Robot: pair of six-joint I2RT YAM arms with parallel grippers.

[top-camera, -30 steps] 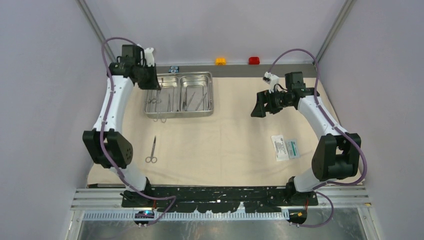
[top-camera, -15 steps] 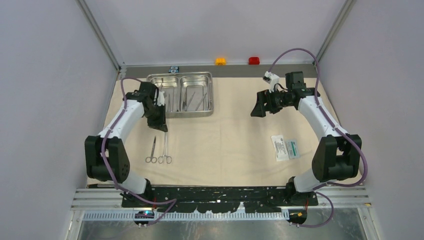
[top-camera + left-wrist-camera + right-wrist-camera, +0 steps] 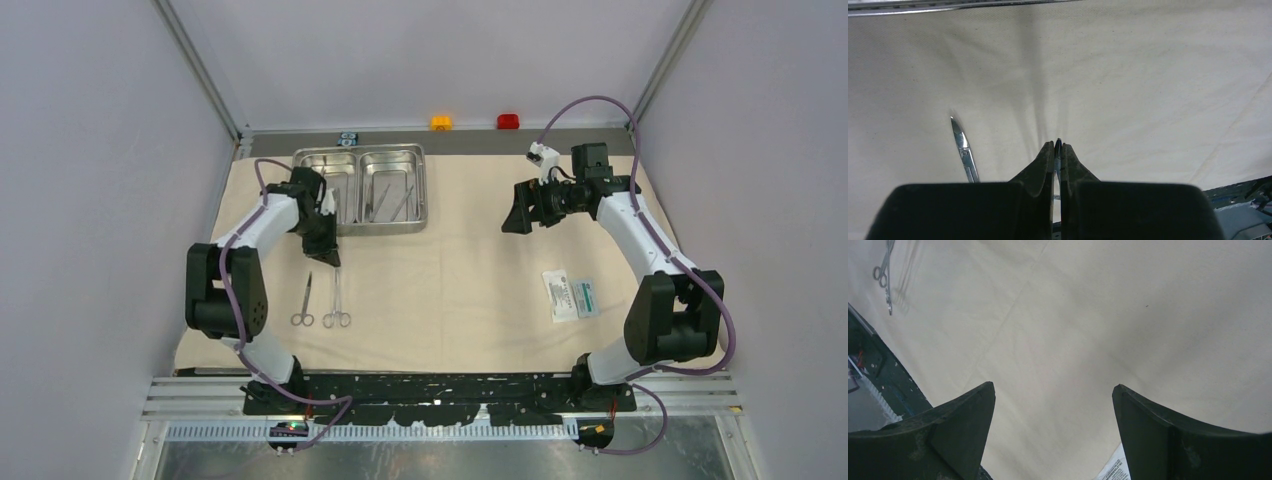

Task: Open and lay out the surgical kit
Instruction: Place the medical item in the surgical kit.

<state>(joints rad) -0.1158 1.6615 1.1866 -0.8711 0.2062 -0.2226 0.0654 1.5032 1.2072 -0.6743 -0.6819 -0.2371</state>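
Although packet (image 3: pixel 571 295) print is unreadable | left gripper (image 3: pixel 1057 146) pinches forceps (image 3: pixel 337 300) beside tray (image 3: pixel 380 231) | right gripper (image 3: pixel 1053 390) spread

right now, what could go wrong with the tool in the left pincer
The left pincer is shut on just the tip of the clamp, so it could slip or swing. It is close beside the scissors; a crooked release may leave the two overlapping.

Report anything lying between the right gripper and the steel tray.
Nothing visible does. Only bare cloth separates the open right gripper from the tray. The left gripper, jaws shut on forceps, sits by the tray's left compartment, off that path.
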